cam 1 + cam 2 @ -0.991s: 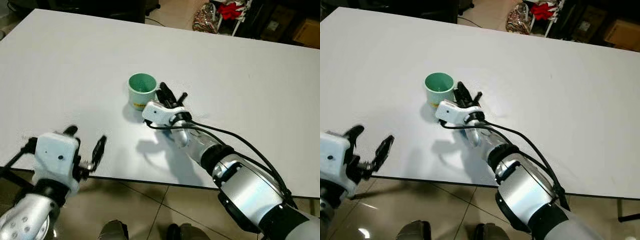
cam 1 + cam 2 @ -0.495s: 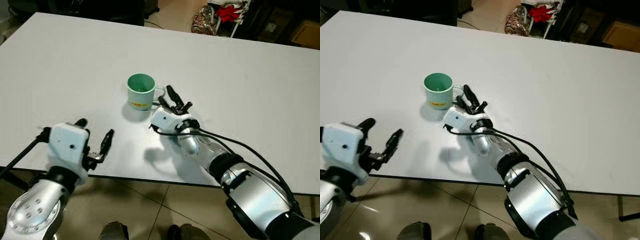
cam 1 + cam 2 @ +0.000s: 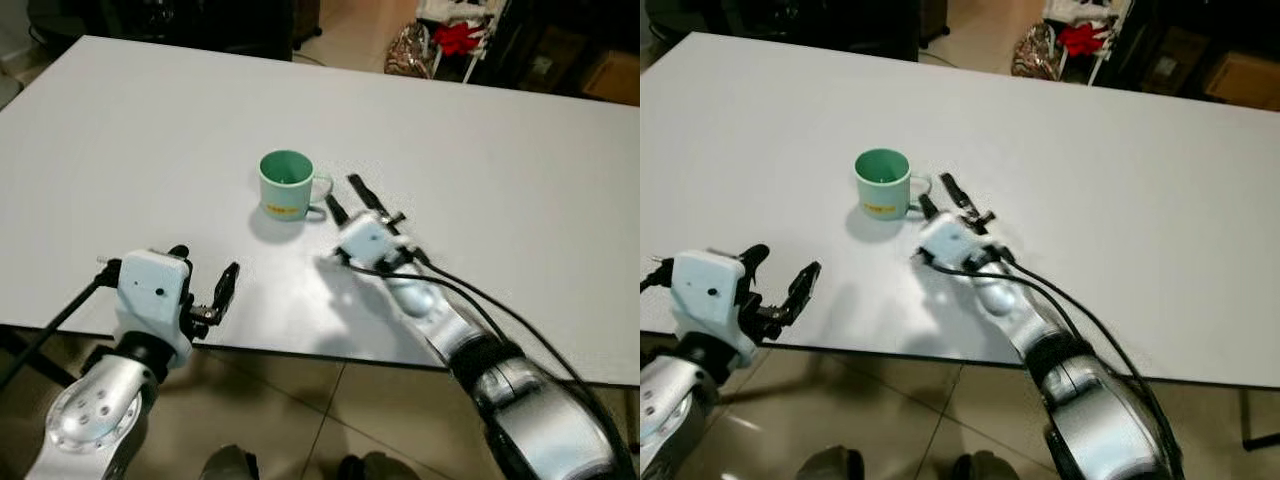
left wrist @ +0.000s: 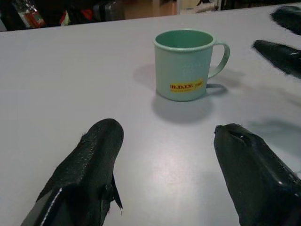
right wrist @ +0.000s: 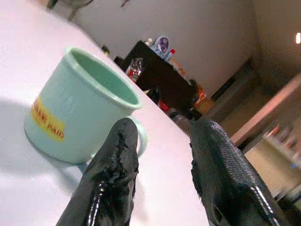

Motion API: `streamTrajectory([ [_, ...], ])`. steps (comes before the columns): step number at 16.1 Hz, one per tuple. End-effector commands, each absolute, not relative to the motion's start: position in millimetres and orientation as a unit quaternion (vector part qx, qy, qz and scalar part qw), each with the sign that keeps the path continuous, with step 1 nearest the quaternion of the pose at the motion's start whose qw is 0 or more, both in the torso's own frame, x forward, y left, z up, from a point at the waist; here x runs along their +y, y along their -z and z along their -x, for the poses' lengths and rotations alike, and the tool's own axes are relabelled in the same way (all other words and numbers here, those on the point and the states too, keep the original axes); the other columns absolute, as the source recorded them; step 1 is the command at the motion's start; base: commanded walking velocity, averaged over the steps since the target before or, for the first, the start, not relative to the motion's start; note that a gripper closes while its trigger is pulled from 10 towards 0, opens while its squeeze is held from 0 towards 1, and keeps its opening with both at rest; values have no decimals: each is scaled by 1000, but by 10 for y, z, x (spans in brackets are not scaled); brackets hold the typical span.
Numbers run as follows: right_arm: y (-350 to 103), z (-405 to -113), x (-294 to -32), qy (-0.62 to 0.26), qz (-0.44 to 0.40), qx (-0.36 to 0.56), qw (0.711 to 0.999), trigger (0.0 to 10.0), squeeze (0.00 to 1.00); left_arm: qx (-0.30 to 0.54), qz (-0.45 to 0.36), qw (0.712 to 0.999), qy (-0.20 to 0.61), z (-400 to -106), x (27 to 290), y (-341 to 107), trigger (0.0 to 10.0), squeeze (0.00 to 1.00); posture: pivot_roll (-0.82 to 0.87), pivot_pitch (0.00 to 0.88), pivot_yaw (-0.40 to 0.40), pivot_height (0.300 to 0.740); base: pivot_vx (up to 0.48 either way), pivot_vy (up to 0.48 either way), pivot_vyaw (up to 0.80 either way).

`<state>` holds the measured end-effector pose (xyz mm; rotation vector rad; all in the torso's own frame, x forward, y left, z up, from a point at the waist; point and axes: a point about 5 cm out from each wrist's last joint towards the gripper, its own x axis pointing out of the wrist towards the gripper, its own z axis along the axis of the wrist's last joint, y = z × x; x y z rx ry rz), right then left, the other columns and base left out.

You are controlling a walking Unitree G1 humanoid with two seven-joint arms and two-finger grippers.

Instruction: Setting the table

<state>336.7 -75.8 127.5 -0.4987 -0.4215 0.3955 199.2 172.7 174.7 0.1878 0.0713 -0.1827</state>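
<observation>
A pale green mug (image 3: 285, 184) with a yellow label stands upright and empty on the white table (image 3: 520, 150), handle toward my right arm. My right gripper (image 3: 345, 197) is open just right of the mug's handle (image 3: 321, 189), fingers apart and holding nothing. In the right wrist view the mug (image 5: 80, 109) sits just beyond the two black fingertips (image 5: 117, 155). My left gripper (image 3: 205, 280) is open above the table's near edge, well short of the mug. The left wrist view has the mug (image 4: 187, 63) ahead between its fingers (image 4: 94, 155).
The table's near edge (image 3: 300, 350) runs just under both arms, with tiled floor (image 3: 300, 410) below. Dark furniture and a red bag (image 3: 460, 35) stand beyond the far edge. Cables trail along my right forearm (image 3: 470, 300).
My right gripper has let go of the mug's handle and drawn back to the right. The left gripper has barely moved. The camera view has shifted slightly.
</observation>
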Motion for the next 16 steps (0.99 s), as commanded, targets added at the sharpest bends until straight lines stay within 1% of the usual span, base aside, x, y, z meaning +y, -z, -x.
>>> streamTrajectory([
  [1, -1366, -3389, -853, -177, 196, -196, 944, 10000, 0, 33, -98, 991, 85, -2004, 1721, -1725, 10000, 0, 60, 36, -52, 740, 0, 0, 0],
  [3, -1407, -3289, -962, -147, 89, -139, 975, 10000, 0, 43, -97, 992, 68, -2060, 1758, -1663, 10000, 0, 24, 9, -37, 740, 0, 0, 0],
  [4, -1414, -3163, -1014, -139, 41, -109, 984, 10000, 0, 44, -97, 992, 62, -2100, 1771, -1648, 10000, 0, 10, 0, -24, 740, 0, 0, 0],
  [5, -1367, -2991, -1042, -156, 20, -62, 986, 10000, 0, 47, -117, 989, 80, -2130, 1746, -1640, 10000, 0, -9, 0, 0, 740, 0, 0, 0],
  [6, -1355, -2889, -1056, -167, 8, -40, 985, 10000, 0, 45, -116, 989, 84, -2145, 1734, -1645, 10000, 0, -23, 0, 16, 740, 0, 0, 0],
  [7, -1360, -2853, -1067, -168, 3, -34, 985, 10000, 0, 43, -113, 989, 83, -2151, 1733, -1648, 10000, 0, -23, 0, 16, 740, 0, 0, 0],
  [8, -1378, -2778, -1107, -167, 1, -30, 985, 10000, 0, 37, -109, 990, 84, -2156, 1724, -1657, 10000, 0, -41, 0, 26, 740, 0, 274, 0],
  [9, -1380, -2622, -1188, -167, -14, -15, 986, 10000, 0, 33, -102, 991, 82, -2161, 1706, -1657, 10000, 0, -55, 0, 36, 740, 0, 270, 0],
  [11, -1336, -2461, -1278, -154, -24, 15, 988, 10000, 0, 35, -95, 992, 79, -2164, 1688, -1641, 10000, 0, -61, 0, 41, 740, 0, 272, 0],
  [13, -1311, -2378, -1323, -136, -15, 42, 990, 10000, 0, 36, -85, 993, 71, -2160, 1700, -1631, 10000, 0, -66, 0, 51, 740, 0, 272, 0],
  [16, -1325, -2360, -1315, -125, -18, 57, 990, 10000, 0, 34, -84, 994, 68, -2176, 1734, -1639, 10000, 0, -63, 0, 63, 740, 0, 271, 0],
])
